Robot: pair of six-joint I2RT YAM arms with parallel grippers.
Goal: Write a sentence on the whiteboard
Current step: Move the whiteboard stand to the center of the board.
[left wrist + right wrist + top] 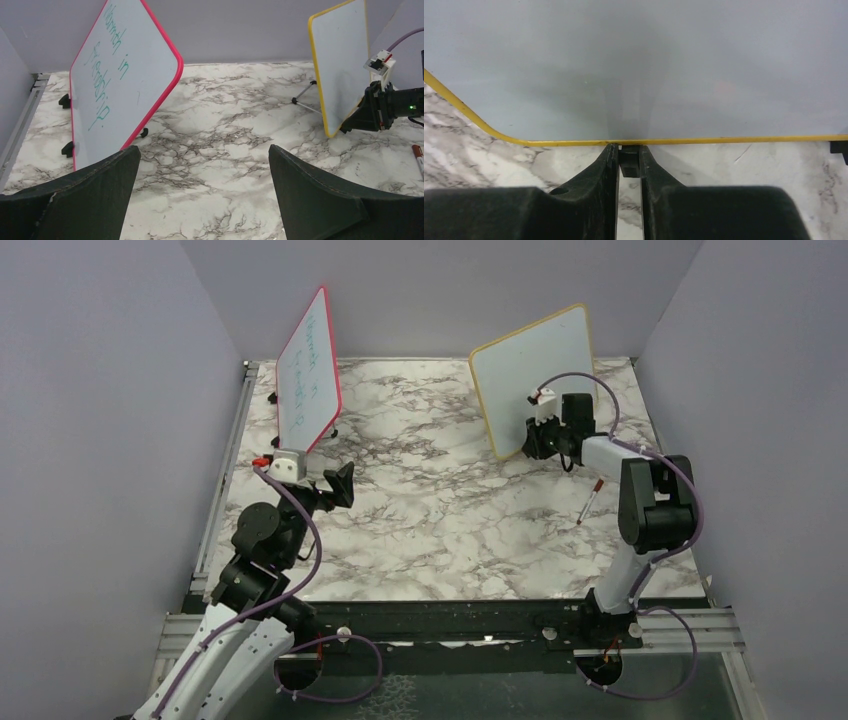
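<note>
A red-pink-framed board [308,375] bearing green-blue handwriting stands tilted toward the far left of the marbled counter [440,510], while a marker [589,502] lies flat near the counter's right edge.

Legible text sits on one thing only: green-blue handwriting [102,95] on the red board [140,65], far-left corner of the desk [225,150]. In the left wrist view it reads "Warmth in" above "Friendship.", slanted with the board. The strokes are faint, so the first word is a best read. In the top view the same scrawl is too small to read. Marker [418,159] near the desk's right edge: any print is too small to tell.
</note>
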